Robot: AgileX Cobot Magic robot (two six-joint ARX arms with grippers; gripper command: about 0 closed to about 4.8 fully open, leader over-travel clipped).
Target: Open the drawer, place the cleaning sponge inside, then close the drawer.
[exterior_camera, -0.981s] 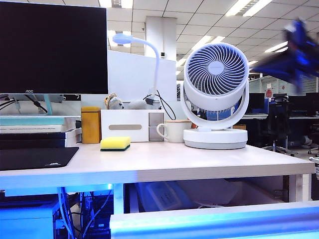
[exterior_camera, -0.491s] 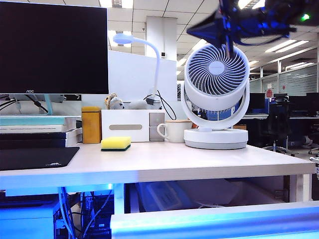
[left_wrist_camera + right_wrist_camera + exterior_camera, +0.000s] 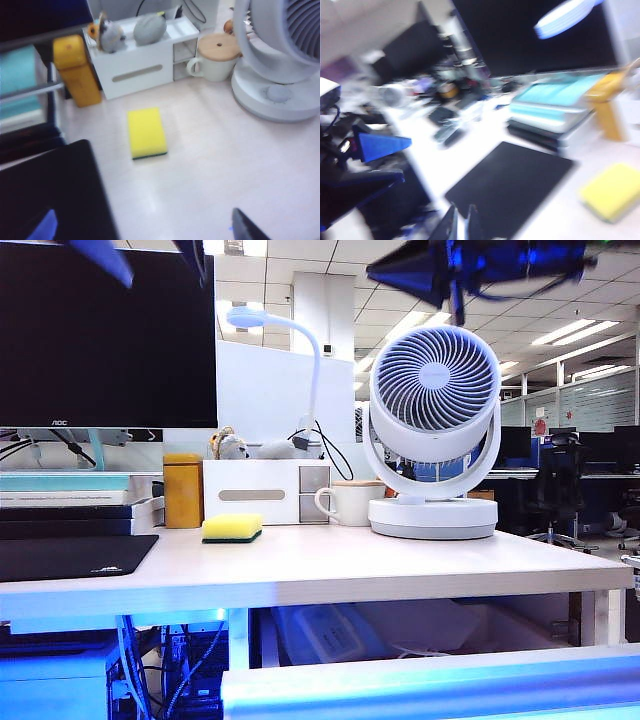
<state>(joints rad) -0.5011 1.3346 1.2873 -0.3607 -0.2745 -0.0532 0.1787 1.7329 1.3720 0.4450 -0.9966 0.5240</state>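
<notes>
Blue and dark plastic fingers [image 3: 246, 228] of the left gripper [image 3: 145, 226] stand wide apart and hold nothing. In the exterior view this gripper hangs high at about 11 o'clock, in front of the monitor [image 3: 105, 335], well above the table [image 3: 400, 565]. The right gripper [image 3: 460, 222] has its two thin dark tips almost together, with nothing between them. In the exterior view it is at about 1 o'clock, over the fan [image 3: 433, 430], and it is blurred.

The only writing I can read is "AOC", in small white letters on the lower frame of the monitor. The black mouse mat [image 3: 70, 555] has a small white logo, but it is too small to read.

The cleaning sponge [image 3: 146, 132] lies flat on the pale wooden table, apart from both grippers. It is a rectangular block of soft yellow foam with a thin dark green layer under it. Seen from the sponge in the exterior view, a glossy orange-yellow box [image 3: 182, 490] stands at 10 o'clock, a white organizer box [image 3: 262, 492] with a grey slot at 12 o'clock, and a round white mug [image 3: 350, 503] with a wooden lid at 2 o'clock.

The drawer [image 3: 430, 685] shows its smooth white front, lit blue, with a rounded top lip, at 6 o'clock below the table edge.
</notes>
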